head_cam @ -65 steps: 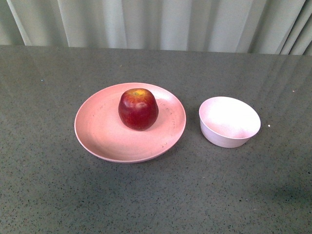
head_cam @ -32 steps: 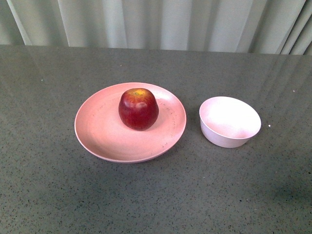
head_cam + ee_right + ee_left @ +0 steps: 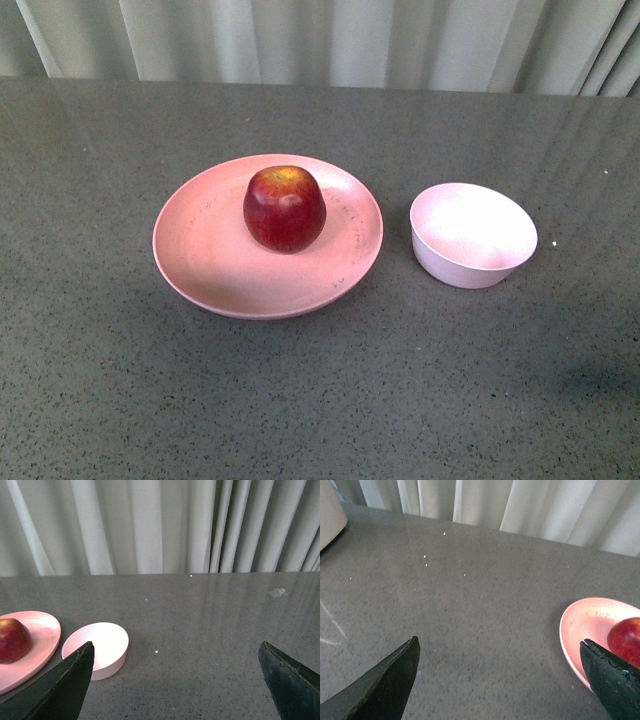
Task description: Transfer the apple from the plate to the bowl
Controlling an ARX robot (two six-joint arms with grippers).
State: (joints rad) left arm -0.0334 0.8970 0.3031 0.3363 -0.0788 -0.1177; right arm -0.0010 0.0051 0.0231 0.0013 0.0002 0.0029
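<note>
Front view: the apple (image 3: 284, 208) sits on the plate (image 3: 200, 250), with the bowl (image 3: 472, 235) just beside it on the worktop (image 3: 400, 400); no pincer shows. Left wrist view: the left pincer (image 3: 499, 647) is spread apart and empty, and the apple lies ahead, beyond one finger. Right wrist view: the right pincer (image 3: 176, 647) is also apart, with the bowl nearer to it than the apple. The grasping arm should straddle the apple's widest part before closing.

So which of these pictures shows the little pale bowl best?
The front view: the bowl sits whole and empty, beside the plate. The right wrist view shows it partly behind a finger of the right gripper. The left wrist view misses it.
</note>
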